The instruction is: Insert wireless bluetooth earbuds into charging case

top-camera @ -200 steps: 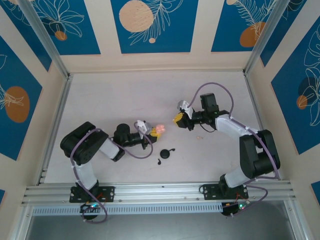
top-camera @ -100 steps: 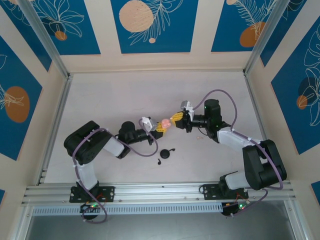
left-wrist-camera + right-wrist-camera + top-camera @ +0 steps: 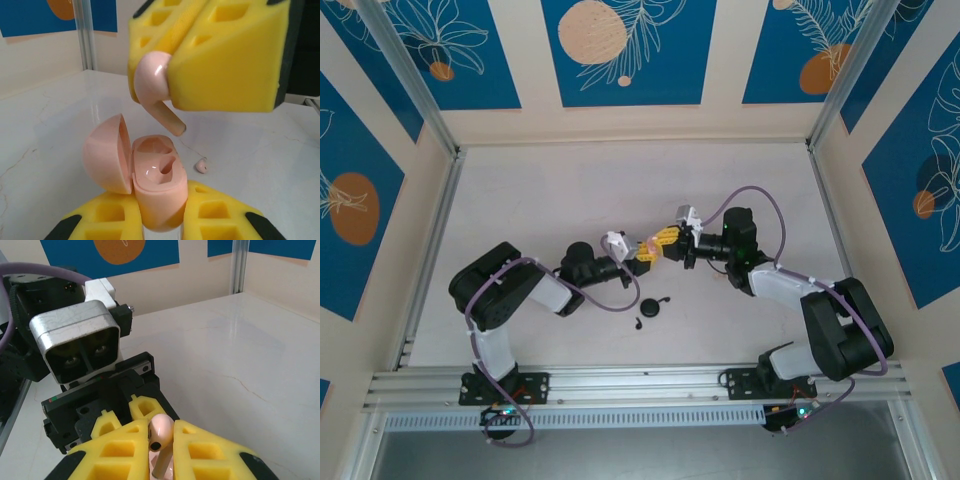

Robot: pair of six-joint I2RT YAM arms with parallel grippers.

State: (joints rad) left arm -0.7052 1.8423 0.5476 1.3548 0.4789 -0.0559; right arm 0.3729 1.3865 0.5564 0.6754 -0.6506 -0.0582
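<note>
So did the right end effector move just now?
Yes. The right end effector slid leftward in the top view, ending nearly straight beyond the unmoved black case.

pink case (image 3: 159, 187): open and upright mid-table, base pinched in left gripper (image 3: 162, 225). lid (image 3: 107, 155) is swung left, inner wells facing up.
first pink bud (image 3: 151, 82): clamped in right gripper (image 3: 161, 452), stem angled down, just above the case, apart from it.
second pink bud (image 3: 201, 165): loose on the table, off to the right.
black case (image 3: 651, 307): flat on the table, nearer than the pink one, with black bud (image 3: 639, 323) just beside it.
</note>
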